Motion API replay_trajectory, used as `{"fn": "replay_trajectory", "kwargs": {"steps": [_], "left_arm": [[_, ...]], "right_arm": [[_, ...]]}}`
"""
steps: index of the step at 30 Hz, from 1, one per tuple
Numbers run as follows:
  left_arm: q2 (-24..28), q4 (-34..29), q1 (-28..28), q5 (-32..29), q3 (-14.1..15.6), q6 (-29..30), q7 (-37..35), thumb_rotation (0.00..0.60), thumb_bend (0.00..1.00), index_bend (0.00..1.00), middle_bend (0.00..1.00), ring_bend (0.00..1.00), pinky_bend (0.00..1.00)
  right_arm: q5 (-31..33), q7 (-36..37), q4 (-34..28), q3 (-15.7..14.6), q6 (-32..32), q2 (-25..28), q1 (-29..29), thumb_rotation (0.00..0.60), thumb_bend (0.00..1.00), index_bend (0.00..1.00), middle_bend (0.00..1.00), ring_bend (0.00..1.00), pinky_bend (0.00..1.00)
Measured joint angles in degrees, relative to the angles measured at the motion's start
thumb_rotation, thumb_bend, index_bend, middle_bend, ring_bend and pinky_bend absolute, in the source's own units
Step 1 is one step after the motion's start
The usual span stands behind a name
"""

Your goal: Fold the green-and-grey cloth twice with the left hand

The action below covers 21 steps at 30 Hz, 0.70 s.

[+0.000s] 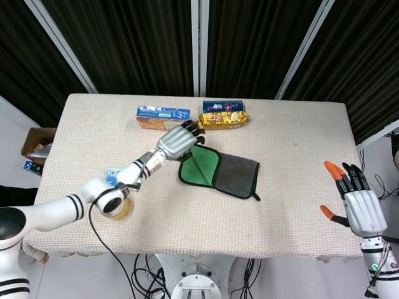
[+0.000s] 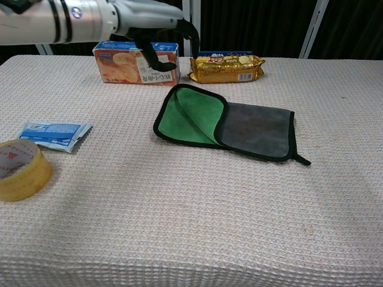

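The green-and-grey cloth lies on the table's middle, folded once: a green flap on the left, a grey layer on the right, black trim all round. My left hand hovers above the cloth's far left corner, fingers spread and empty, apart from the cloth. Off the table's right edge my right hand is held up with fingers apart, holding nothing; only the head view shows it.
A blue biscuit box and a golden snack pack stand behind the cloth. A roll of tape and a blue sachet lie at the left. The table is covered in beige waffle fabric.
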Motion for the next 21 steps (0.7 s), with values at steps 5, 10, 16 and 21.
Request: {"fn": "replay_trajectory", "kwargs": {"steps": [5, 10, 16, 21], "left_arm": [[-6.56, 10.05, -6.55, -3.32, 0.35, -5.58, 0.87, 0.600, 0.41, 0.30, 0.10, 0.11, 0.11], [-12.40, 18.42, -11.32, -7.87, 0.71, -9.90, 0.77, 0.600, 0.41, 0.30, 0.09, 0.11, 0.11], [-16.79, 25.18, -15.17, -10.24, 2.16, -12.99, 0.96, 0.600, 0.41, 0.30, 0.09, 0.11, 0.11], [-19.74, 30.49, -17.40, -12.15, 3.29, -14.87, 1.22, 0.600, 0.40, 0.32, 0.09, 0.11, 0.11]], "right_arm": [[0.69, 0.04, 0.06, 0.13, -0.32, -0.19, -0.06, 0.600, 0.09, 0.01, 0.13, 0.00, 0.00], [1.14, 0.45, 0.54, 0.21, -0.75, -0.45, -0.01, 0.600, 0.09, 0.01, 0.13, 0.00, 0.00], [1.80, 1.02, 1.15, 0.33, -1.43, -0.57, 0.17, 0.600, 0.09, 0.01, 0.13, 0.00, 0.00], [2.01, 1.53, 1.65, 0.39, -1.68, -0.76, 0.25, 0.600, 0.09, 0.01, 0.13, 0.00, 0.00]]}}
